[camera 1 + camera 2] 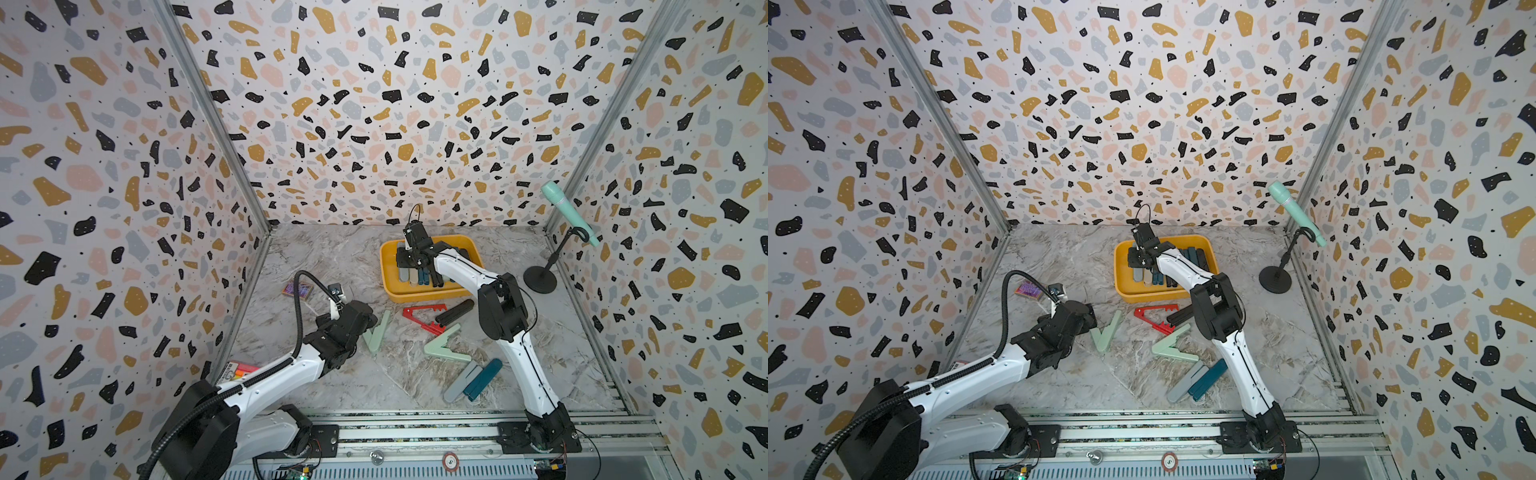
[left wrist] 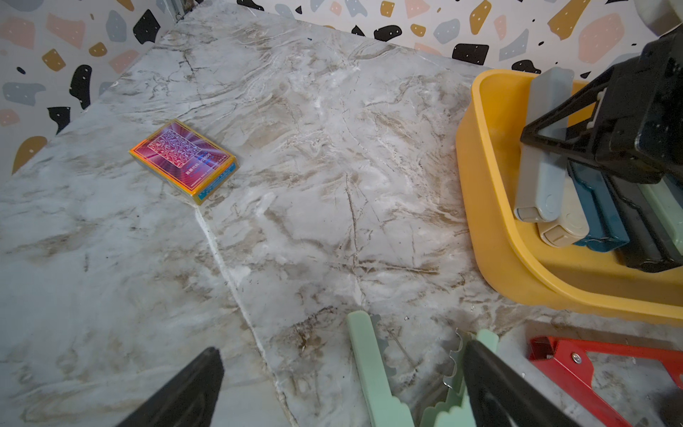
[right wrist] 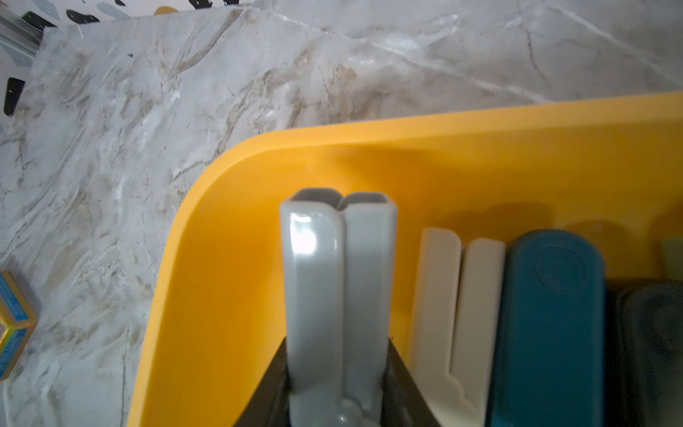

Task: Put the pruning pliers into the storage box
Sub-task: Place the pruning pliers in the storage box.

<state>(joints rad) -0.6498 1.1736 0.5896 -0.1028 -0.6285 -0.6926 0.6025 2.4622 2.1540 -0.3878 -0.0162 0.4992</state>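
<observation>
The right claw (image 3: 340,355) grips the grey pliers (image 3: 332,277) inside the yellow box (image 3: 221,222), at the end nearer the left arm, beside the beige pliers (image 3: 458,314) and teal pliers (image 3: 550,325); the left claw (image 2: 342,349) gapes wide and empty over the mint pliers (image 2: 369,369) on the surface (image 2: 295,185); the red pliers (image 1: 424,318) and black pliers (image 1: 455,312) lie just outside the box

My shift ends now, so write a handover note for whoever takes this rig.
Left end effector: open, over mint pliers on the table.
Right end effector: shut on grey pliers inside the storage box, beside beige pliers; not released.
Done: several pliers lie in the box.
Left: six on the table, also second mint pliers, red pliers, black pliers, loose grey pliers, teal pliers.
</observation>
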